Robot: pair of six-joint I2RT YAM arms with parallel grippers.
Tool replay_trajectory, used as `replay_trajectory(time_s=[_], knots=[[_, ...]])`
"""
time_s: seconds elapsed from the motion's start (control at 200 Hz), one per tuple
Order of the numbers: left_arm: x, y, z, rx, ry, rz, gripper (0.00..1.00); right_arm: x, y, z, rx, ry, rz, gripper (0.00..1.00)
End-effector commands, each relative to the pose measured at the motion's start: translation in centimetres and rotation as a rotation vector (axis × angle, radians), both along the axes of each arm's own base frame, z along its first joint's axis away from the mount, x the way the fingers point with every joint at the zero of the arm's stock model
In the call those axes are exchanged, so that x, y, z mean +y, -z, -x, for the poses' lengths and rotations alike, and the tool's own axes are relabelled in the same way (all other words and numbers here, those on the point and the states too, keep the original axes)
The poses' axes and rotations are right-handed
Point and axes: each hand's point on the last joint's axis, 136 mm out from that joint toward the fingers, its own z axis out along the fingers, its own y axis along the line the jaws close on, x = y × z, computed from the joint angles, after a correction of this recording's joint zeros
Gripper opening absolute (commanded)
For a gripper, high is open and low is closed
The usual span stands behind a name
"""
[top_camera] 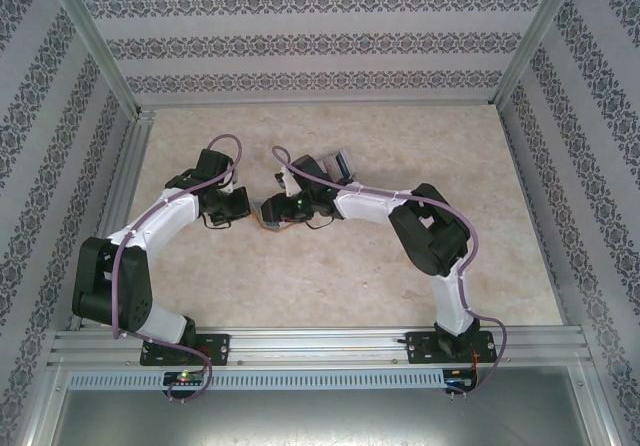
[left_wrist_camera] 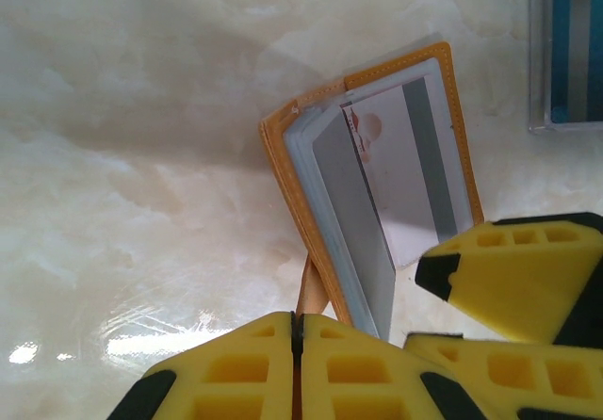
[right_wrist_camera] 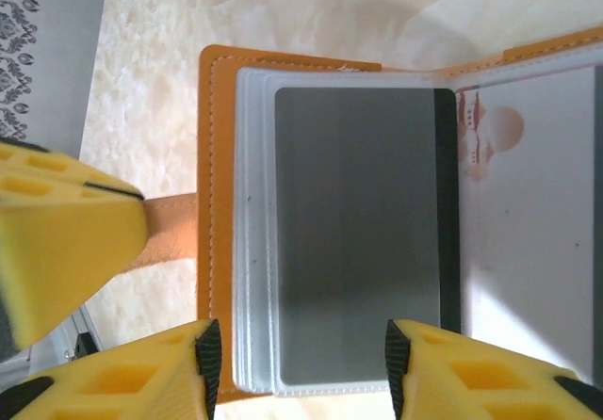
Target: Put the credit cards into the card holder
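Orange-brown card holder (right_wrist_camera: pixel 212 156) lies open, grey card (right_wrist_camera: pixel 358 241) sleeved inside.

The pale marbled table (top_camera: pixel 350 296) carries the open orange card holder (left_wrist_camera: pixel 372 194) and, nearby, a clear case (left_wrist_camera: pixel 539 62) of credit cards (left_wrist_camera: pixel 577 43).

The left arm (top_camera: pixel 150 231) rises from its base at the near edge, folds at a dark shoulder block and reaches inward, wrist turned toward the middle. The left gripper (left_wrist_camera: pixel 297 340) has its yellow fingers pressed flat together, pinching the strap of the card holder (left_wrist_camera: pixel 396 66). The right arm (top_camera: pixel 440 266) climbs from its base, bends at a dark elbow and stretches leftward to meet the other. The right gripper (right_wrist_camera: pixel 303 363) points downward, fingers parted about halfway with nothing clamped between them.
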Motion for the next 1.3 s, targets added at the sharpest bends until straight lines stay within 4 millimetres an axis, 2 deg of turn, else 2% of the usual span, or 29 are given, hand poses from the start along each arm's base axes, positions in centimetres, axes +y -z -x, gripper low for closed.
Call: replay_trajectory(time_s=[0.0,0.24,0.345,0.44,0.535,0.744,1.049,1.294], knots=[[0.0,-0.1,0.1,-0.013,0.024,-0.018,0.04,0.4,1.6,-0.4,0.024,-0.031,0.039,0.54],[0.1,-0.3,0.1,-0.019,0.026,-0.02,0.04,1.9,2.8,0.4,0.06,-0.069,0.047,0.56],[0.0,-0.5,-0.1,-0.026,0.029,-0.015,0.03,2.0,2.9,0.5,0.062,-0.075,0.045,0.64],[0.0,-0.5,-0.3,-0.025,0.029,-0.013,0.04,2.1,2.9,0.7,0.069,-0.084,0.042,0.66],[-0.2,-0.5,-0.4,-0.023,0.035,-0.004,0.04,1.7,3.6,0.5,0.07,-0.072,0.066,0.71],[0.0,-0.5,-0.4,-0.025,0.032,-0.01,0.04,-0.2,4.3,-0.8,0.055,-0.009,0.114,0.72],[-0.1,0.0,-0.6,-0.014,0.026,-0.005,0.04,3.2,4.0,1.1,0.134,-0.105,-0.005,0.72],[-0.1,0.2,-0.6,-0.013,0.023,-0.004,0.03,3.0,4.2,1.0,0.172,-0.106,-0.027,0.77]])
